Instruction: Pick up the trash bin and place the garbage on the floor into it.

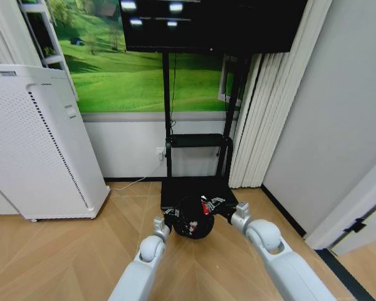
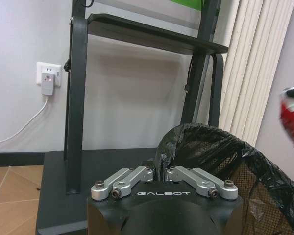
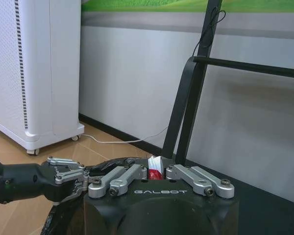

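Trash bin (image 1: 193, 219), black mesh lined with a black bag, sits upright at lower centre of the head view, mouth upward. Left gripper (image 1: 170, 216) clenches its rim; right gripper (image 1: 217, 204) pinches a red-and-white wrapper (image 1: 205, 207) above it.

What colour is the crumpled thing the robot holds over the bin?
Red and white. The wrapper shows best in the right wrist view, pinched in the right gripper over the black trash bin.

Both arms are reaching forward and down, the left gripper (image 1: 171, 216) clamping the bin (image 1: 193, 224) rim while the right gripper (image 1: 214, 205) is pinching a red-and-white wrapper (image 1: 205, 206) above it.
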Tool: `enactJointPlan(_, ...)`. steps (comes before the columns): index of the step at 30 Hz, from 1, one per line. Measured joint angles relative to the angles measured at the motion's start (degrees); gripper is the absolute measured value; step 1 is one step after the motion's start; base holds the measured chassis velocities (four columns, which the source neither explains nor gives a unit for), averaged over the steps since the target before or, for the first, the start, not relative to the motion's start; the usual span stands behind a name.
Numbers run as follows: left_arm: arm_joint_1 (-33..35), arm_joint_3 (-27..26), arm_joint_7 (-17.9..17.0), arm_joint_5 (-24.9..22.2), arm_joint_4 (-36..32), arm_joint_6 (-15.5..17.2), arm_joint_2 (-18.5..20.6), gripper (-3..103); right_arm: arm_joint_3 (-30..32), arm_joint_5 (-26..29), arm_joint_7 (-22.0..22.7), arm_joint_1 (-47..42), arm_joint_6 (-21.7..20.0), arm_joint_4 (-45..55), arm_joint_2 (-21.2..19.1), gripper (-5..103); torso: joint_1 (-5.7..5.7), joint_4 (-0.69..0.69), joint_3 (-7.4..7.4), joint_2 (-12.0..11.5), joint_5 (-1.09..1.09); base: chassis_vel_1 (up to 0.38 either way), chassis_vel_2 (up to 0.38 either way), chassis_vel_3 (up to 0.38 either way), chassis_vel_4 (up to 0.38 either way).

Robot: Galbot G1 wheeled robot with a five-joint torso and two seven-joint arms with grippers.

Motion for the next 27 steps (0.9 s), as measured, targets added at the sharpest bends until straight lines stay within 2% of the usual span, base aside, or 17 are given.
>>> enactJointPlan(1, -0.03, 0.04, 0.00, 0.06, 0.05, 0.00, -0.07, 7, -0.48, -0.52, 0.45, 0.10, -0.04, -0.10, 0.19, 9, 0.00, 0.00, 0.00, 0.00, 0.00, 0.000, 0.000, 0.000, 0.000)
enactJointPlan(4, -0.07, 0.14, 0.01, 0.15, 0.12, -0.05, -0.23, 7, -1.51, -1.12, 1.66, 0.45, -0.17, -0.34, 0.61, 19, 0.00, 0.01, 0.00, 0.00, 0.00, 0.000, 0.000, 0.000, 0.000)
enactJointPlan(6, -0.08, 0.21, 0.02, 0.42, 0.14, -0.07, -0.43, 7, -2.63, -1.54, 2.76, 0.98, -0.48, -0.50, 0.90, 30, 0.00, 0.00, 0.00, 0.00, 0.00, 0.000, 0.000, 0.000, 0.000)
enactJointPlan(7, -0.08, 0.21, 0.02, 0.42, 0.14, -0.07, -0.43, 7, -2.63, -1.54, 2.76, 0.98, -0.48, -0.50, 0.90, 30, 0.00, 0.00, 0.00, 0.00, 0.00, 0.000, 0.000, 0.000, 0.000)
enactJointPlan(10, 0.10, 0.08, 0.01, 0.61, 0.12, -0.09, -0.62, 7, -3.22, -2.71, 2.87, 0.96, -0.60, -0.26, 0.57, 47, 0.00, -0.01, 0.00, 0.00, -0.01, 0.000, 0.000, 0.000, 0.000)
enactJointPlan(11, 0.10, 0.08, 0.01, 0.61, 0.12, -0.09, -0.62, 7, -3.22, -2.71, 2.87, 0.96, -0.60, -0.26, 0.57, 47, 0.00, -0.01, 0.00, 0.00, -0.01, 0.000, 0.000, 0.000, 0.000)
enactJointPlan(13, 0.50, -0.42, -0.01, 0.68, -0.44, -0.14, -0.37, 7, -2.78, -3.15, 3.64, 0.42, -0.48, 0.25, 0.54, 57, 0.00, 0.00, 0.00, 0.00, -0.01, 0.000, 0.000, 0.000, 0.000)
enactJointPlan(14, 0.50, -0.42, -0.01, 0.68, -0.44, -0.14, -0.37, 7, -2.78, -3.15, 3.64, 0.42, -0.48, 0.25, 0.54, 57, 0.00, 0.00, 0.00, 0.00, -0.01, 0.000, 0.000, 0.000, 0.000)
enactJointPlan(16, 0.94, -1.82, -0.06, 0.66, -1.51, -0.18, 0.50, 7, -0.70, -3.07, 4.91, -1.03, 0.50, 1.21, 0.06, 68, 0.00, -0.01, 0.00, 0.00, -0.01, 0.000, 0.000, 0.000, 0.000)
enactJointPlan(17, 0.94, -1.82, -0.06, 0.66, -1.51, -0.18, 0.50, 7, -0.70, -3.07, 4.91, -1.03, 0.50, 1.21, 0.06, 68, 0.00, -0.01, 0.00, 0.00, -0.01, 0.000, 0.000, 0.000, 0.000)
enactJointPlan(20, 1.88, -5.26, -0.70, -0.45, -4.17, -0.20, 3.38, 7, 3.43, -0.31, 10.95, -3.90, 1.20, 3.06, 0.38, 85, 0.00, -0.01, 0.00, 0.00, -0.02, 0.000, 0.000, 0.000, 0.000)
enactJointPlan(21, 1.88, -5.26, -0.70, -0.45, -4.17, -0.20, 3.38, 7, 3.43, -0.31, 10.95, -3.90, 1.20, 3.06, 0.38, 85, 0.00, -0.01, 0.00, 0.00, -0.02, 0.000, 0.000, 0.000, 0.000)
enactJointPlan(22, 2.17, -6.00, -0.71, -0.64, -4.80, -0.15, 3.99, 7, 4.10, 0.20, 13.12, -4.38, 1.56, 3.23, 0.82, 91, 0.00, -0.01, -0.01, 0.00, -0.02, 0.000, 0.000, 0.000, 0.000)
enactJointPlan(23, 3.14, -7.87, -0.77, -0.82, -6.62, 0.02, 5.29, 7, 5.06, 0.91, 17.95, -5.17, 2.46, 3.15, 2.17, 96, 0.00, 0.00, 0.00, 0.00, -0.02, 0.000, 0.000, 0.000, 0.000)
enactJointPlan(24, 3.14, -7.87, -0.77, -0.82, -6.62, 0.02, 5.29, 7, 5.06, 0.91, 17.95, -5.17, 2.46, 3.15, 2.17, 96, 0.00, 0.00, 0.00, 0.00, -0.02, 0.000, 0.000, 0.000, 0.000)
enactJointPlan(26, 5.09, -10.66, -0.78, -0.95, -9.54, 0.21, 6.82, 7, 5.72, 1.74, 23.80, -5.93, 3.21, 2.15, 4.34, 100, 0.00, 0.01, -0.01, 0.00, -0.02, 0.000, 0.000, 0.000, 0.000)
enactJointPlan(27, 5.09, -10.66, -0.78, -0.95, -9.54, 0.21, 6.82, 7, 5.72, 1.74, 23.80, -5.93, 3.21, 2.15, 4.34, 100, 0.00, 0.01, -0.01, 0.00, -0.02, 0.000, 0.000, 0.000, 0.000)
